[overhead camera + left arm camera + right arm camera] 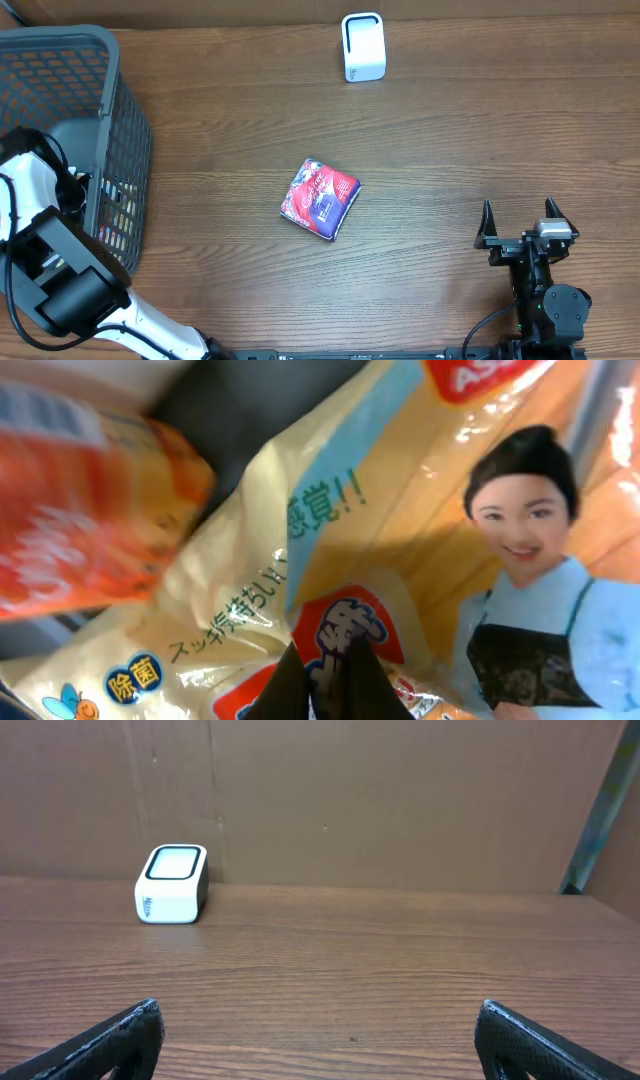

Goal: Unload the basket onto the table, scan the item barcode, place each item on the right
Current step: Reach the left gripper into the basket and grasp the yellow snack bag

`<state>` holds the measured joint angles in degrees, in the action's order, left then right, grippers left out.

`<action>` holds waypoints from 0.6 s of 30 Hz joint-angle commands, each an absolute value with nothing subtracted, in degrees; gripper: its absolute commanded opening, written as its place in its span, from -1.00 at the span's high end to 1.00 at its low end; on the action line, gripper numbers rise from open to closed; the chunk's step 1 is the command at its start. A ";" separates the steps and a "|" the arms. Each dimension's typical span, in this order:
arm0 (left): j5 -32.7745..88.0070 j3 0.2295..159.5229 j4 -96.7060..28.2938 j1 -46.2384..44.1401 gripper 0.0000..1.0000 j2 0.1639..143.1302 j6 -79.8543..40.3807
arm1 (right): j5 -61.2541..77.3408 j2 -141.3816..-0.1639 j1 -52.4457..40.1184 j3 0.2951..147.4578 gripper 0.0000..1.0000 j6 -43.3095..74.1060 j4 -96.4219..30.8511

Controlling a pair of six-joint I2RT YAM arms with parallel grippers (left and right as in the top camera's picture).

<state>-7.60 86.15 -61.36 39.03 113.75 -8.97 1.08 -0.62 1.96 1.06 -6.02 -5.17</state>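
Note:
My left gripper is down inside the grey basket, its dark fingers closed together on the film of a yellow packet printed with Japanese text and a smiling woman. In the overhead view the left arm reaches into the basket and hides the gripper. A red and purple packet lies flat mid-table. The white barcode scanner stands at the far edge, also in the right wrist view as the scanner. My right gripper rests open near the front right, nothing between its fingers.
An orange packet lies blurred beside the yellow one in the basket. The basket's mesh wall stands tall at the table's left. A brown cardboard wall backs the table behind the scanner.

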 commanded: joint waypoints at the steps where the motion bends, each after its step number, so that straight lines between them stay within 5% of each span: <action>1: -1.39 90.56 -65.80 38.28 0.92 116.44 -8.82 | 0.95 -0.16 2.22 0.47 -1.00 -5.80 -4.84; 4: -1.45 94.67 -68.38 38.28 0.92 116.44 -8.78 | 0.95 -0.16 2.22 0.47 -1.00 -5.80 -4.84; 5: -1.34 95.37 -68.45 38.28 0.67 116.44 -8.88 | 0.95 -0.16 2.22 0.47 -1.00 -5.80 -4.84; 7: 0.95 95.83 -68.03 38.28 -0.99 116.44 -9.23 | 0.95 -0.16 2.22 0.47 -1.00 -5.80 -4.84; 18: 8.36 88.36 -56.73 37.80 -1.00 116.53 -9.17 | 0.95 -0.16 2.22 0.47 -1.00 -5.80 -4.84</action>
<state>6.11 92.16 -59.20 38.22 115.79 -9.02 1.10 -0.62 1.93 1.06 -6.02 -5.17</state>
